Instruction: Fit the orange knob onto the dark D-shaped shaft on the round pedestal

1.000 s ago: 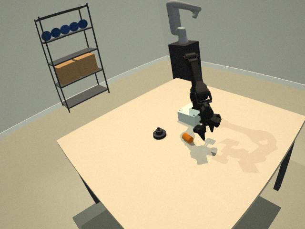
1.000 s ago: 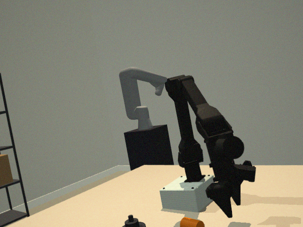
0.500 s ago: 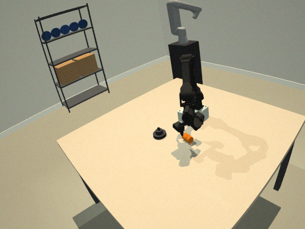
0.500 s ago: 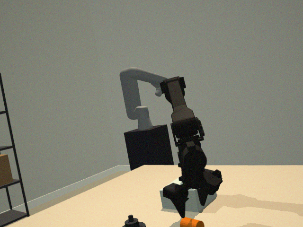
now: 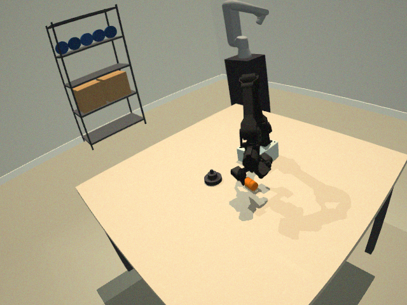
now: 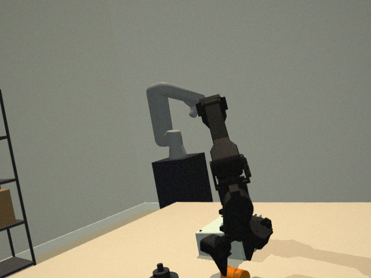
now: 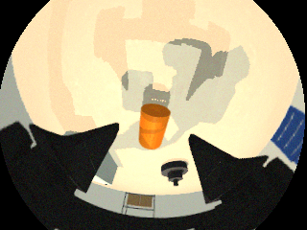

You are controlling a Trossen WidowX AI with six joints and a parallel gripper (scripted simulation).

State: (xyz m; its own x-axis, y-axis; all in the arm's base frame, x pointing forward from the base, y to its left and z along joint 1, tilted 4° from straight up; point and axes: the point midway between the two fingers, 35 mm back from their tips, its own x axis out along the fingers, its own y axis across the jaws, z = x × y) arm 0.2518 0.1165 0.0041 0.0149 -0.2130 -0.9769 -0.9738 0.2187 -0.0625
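The orange knob (image 5: 250, 183) (image 6: 236, 273) (image 7: 153, 126) lies on its side on the table, its length showing upright in the wrist view. The dark round pedestal (image 5: 212, 180) (image 6: 173, 274) (image 7: 168, 172) stands to its left in the top view, with its thin shaft (image 5: 211, 171) (image 6: 160, 264) (image 7: 176, 182) bare. My gripper (image 5: 252, 180) (image 6: 236, 267) (image 7: 154, 132) is wide open and low at the knob, pointing down. In the wrist view the knob shows between the two fingertips, with a gap on each side. The knob's hole and the shaft's flat side cannot be made out.
The arm's pale base box (image 5: 274, 152) (image 6: 209, 245) stands on the table (image 5: 164, 223) (image 6: 119, 254) behind the gripper. The pedestal is the nearest obstacle beside the knob. A shelf rack (image 5: 111, 126) and a grey arm on a dark stand (image 5: 248, 79) (image 6: 182, 182) are beyond the table.
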